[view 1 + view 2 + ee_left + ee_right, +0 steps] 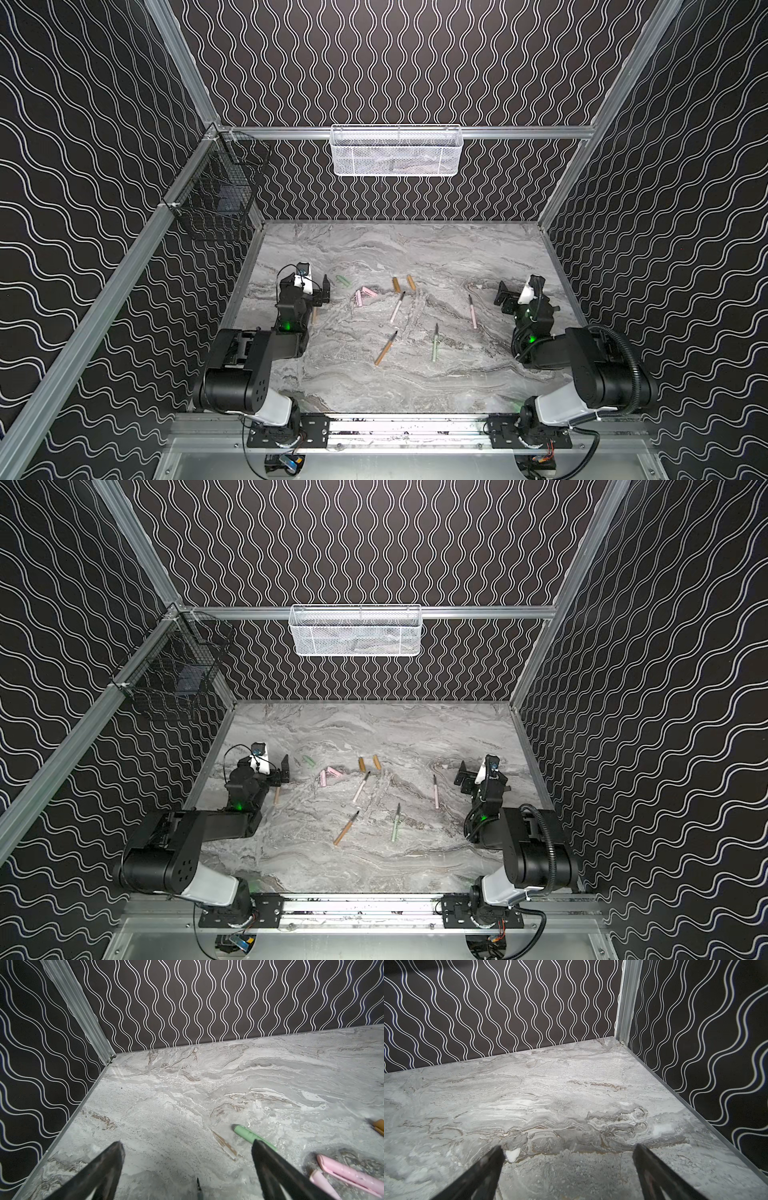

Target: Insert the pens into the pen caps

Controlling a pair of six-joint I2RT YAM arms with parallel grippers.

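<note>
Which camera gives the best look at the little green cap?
The left wrist view: the green cap lies close and large, though one finger covers its end. In both top views the cap is a tiny pale sliver. The right wrist view misses it.

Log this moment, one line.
stage: start | left gripper: open, empty | right gripper: open, empty | slim dark-tipped pens: uncapped on grey marble table | stubby pastel caps: loose

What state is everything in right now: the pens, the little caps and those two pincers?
Pens, all uncapped, lying flat on the table.
Caps, off the pens, lying loose on the table.
Left pincer, open, empty.
Right pincer, open, empty.
</note>
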